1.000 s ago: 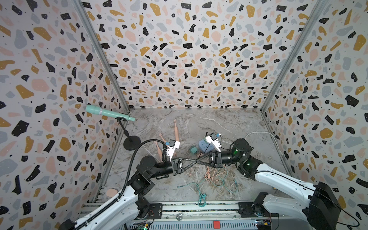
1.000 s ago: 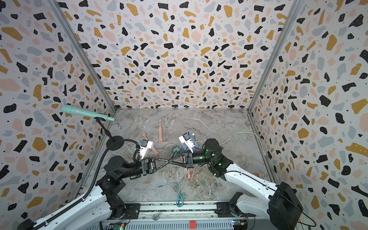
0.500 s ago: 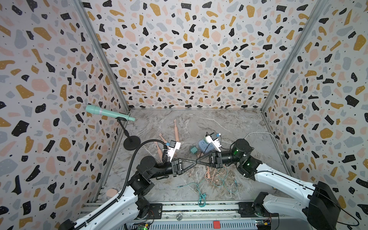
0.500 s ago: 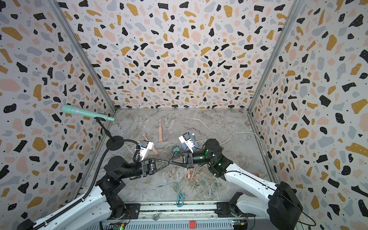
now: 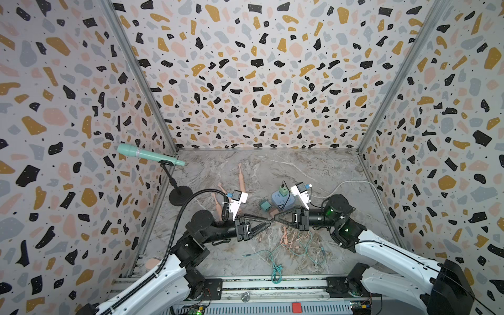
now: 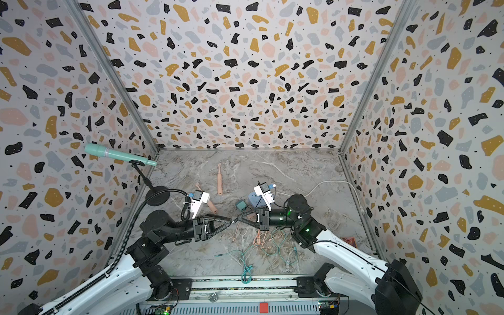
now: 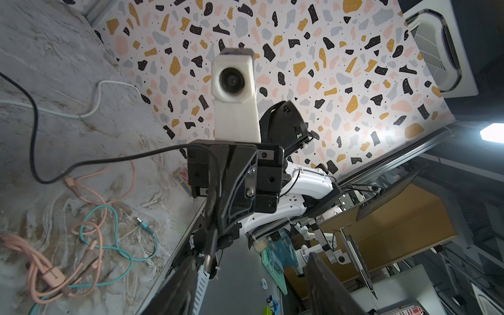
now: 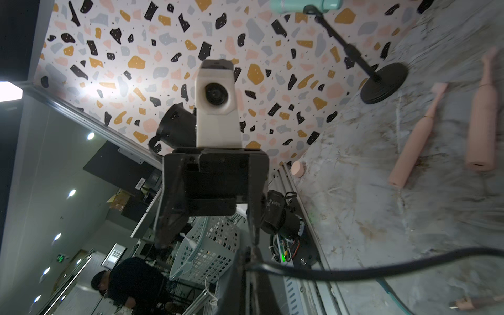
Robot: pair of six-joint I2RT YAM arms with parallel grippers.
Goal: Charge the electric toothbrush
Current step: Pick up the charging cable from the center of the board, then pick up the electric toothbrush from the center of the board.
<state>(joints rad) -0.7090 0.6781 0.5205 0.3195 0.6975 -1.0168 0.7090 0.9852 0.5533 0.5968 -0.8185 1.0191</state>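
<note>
Three pink electric toothbrushes lie on the marble floor, one (image 5: 241, 178) far back and two (image 5: 218, 197) partly behind my left wrist camera; the right wrist view shows two of them. A black charging cable (image 8: 354, 270) runs from a green adapter (image 5: 283, 191) plugged into a blue power strip (image 5: 286, 203). My right gripper (image 5: 275, 219) (image 8: 251, 259) is shut on the cable near its plug end (image 7: 208, 263). My left gripper (image 5: 268, 221) (image 7: 253, 261) faces it tip to tip, jaws open, holding nothing.
A teal microphone (image 5: 147, 155) on a black stand (image 5: 180, 195) is at the left wall. Tangled pink and teal cables (image 5: 294, 245) lie near the front. A teal cube (image 5: 265, 205), a white cord (image 5: 349, 185) and a small red card (image 6: 349, 241) are also on the floor.
My left gripper's jaws have opened beside the cable end. The right gripper stays shut on the cable, and both arms have barely moved.
</note>
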